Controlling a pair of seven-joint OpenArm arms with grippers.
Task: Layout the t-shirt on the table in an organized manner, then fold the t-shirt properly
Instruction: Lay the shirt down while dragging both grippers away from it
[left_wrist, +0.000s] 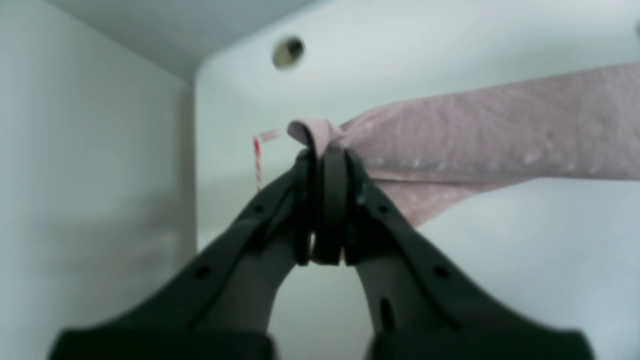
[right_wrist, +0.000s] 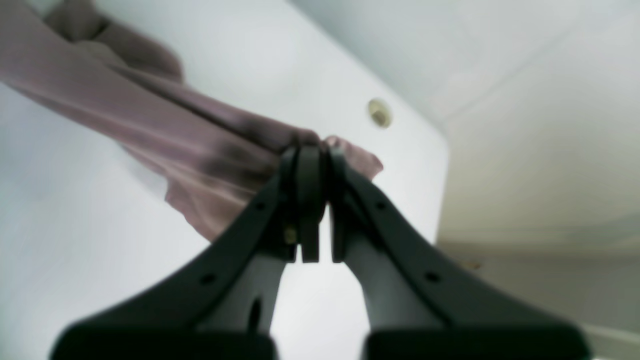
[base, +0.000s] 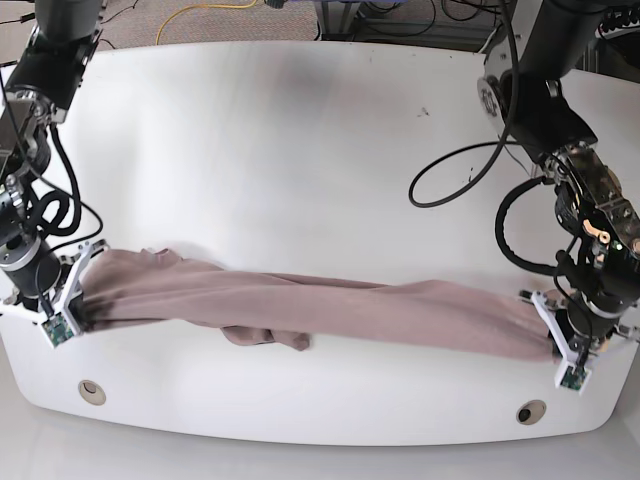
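Left wrist only: tape (left_wrist: 258, 162) beyond t-shirt (left_wrist: 500, 125).

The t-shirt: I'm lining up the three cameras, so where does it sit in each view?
Left wrist: the t-shirt stretches from the centre, pinched in the left gripper, to the right edge.
Right wrist: from the upper left down to the right gripper at the centre.
Base: a taut band across the table's near half.
Shared landmark: the cloth itself.
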